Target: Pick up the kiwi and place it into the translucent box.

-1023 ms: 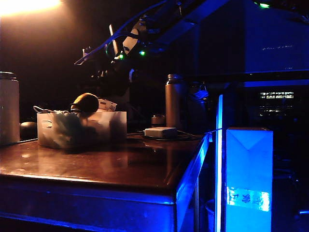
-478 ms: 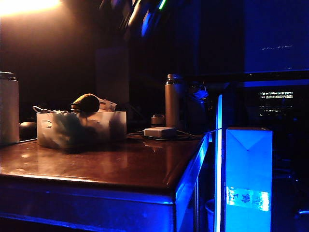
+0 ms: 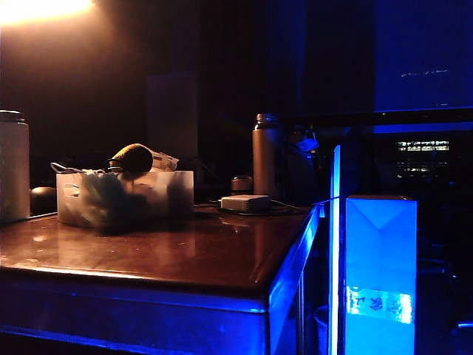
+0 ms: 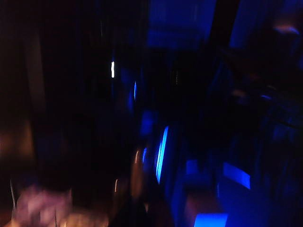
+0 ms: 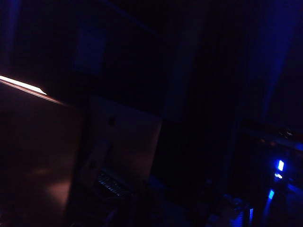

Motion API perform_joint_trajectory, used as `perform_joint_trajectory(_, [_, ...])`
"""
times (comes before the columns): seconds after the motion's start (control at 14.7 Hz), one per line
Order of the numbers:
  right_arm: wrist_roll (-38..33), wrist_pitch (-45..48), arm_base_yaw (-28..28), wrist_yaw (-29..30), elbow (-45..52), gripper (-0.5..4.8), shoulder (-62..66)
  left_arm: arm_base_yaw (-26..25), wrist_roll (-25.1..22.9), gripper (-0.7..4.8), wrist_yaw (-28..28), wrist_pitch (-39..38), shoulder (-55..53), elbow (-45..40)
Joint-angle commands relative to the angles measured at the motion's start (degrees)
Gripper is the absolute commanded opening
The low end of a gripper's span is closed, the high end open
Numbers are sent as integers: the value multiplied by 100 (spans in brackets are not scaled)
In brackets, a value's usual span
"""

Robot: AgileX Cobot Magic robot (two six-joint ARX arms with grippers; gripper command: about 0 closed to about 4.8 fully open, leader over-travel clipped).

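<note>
Exterior view: kiwi is sitting atop the translucent box on the table. Blue carton label is glowing, unreadable. Neither end effector is showing; right is reading closed, left cannot be told.

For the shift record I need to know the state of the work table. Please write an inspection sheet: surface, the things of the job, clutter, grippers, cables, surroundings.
Surface: glossy brown table, lit blue along its edge.
Job's things: kiwi rests on top of the contents of the translucent box, above the rim; the box stands on the table at the left.
Clutter: small white block, metal bottle, white cylinder at the left edge, dark round lump beside it.
Grippers: left gripper and right gripper appear in no view; the wrist views are too dark and blurred. Nothing holds the kiwi.
Cables: dark cable by the white block.
Surroundings: dark room, warm lamp top left, blue-glowing carton beyond the table edge.
</note>
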State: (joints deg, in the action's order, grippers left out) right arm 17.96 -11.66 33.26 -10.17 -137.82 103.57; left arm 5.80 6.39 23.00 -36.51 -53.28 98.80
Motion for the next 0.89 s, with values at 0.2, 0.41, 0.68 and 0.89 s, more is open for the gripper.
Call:
perform_joint_trajectory(0.2, [33,-1832,4,466,-20,-1,-1515,-2,48,-4,-109,-1473,1390,13])
perform_joint_trajectory(0.41, [-24,-2721,4,518,-15,-1,-2365,-289,-129,-4,114,-3082,2184,-444])
perform_joint_trajectory(0.68, [-476,-4441,7,734,-13,-1,-3139,-1244,-297,-4,1294,-2715,3447,-2319])
perform_joint_trajectory(0.89, [-514,-5670,4,734,420,-2,-3491,-1333,13,-4,896,-1613,4614,-4240])
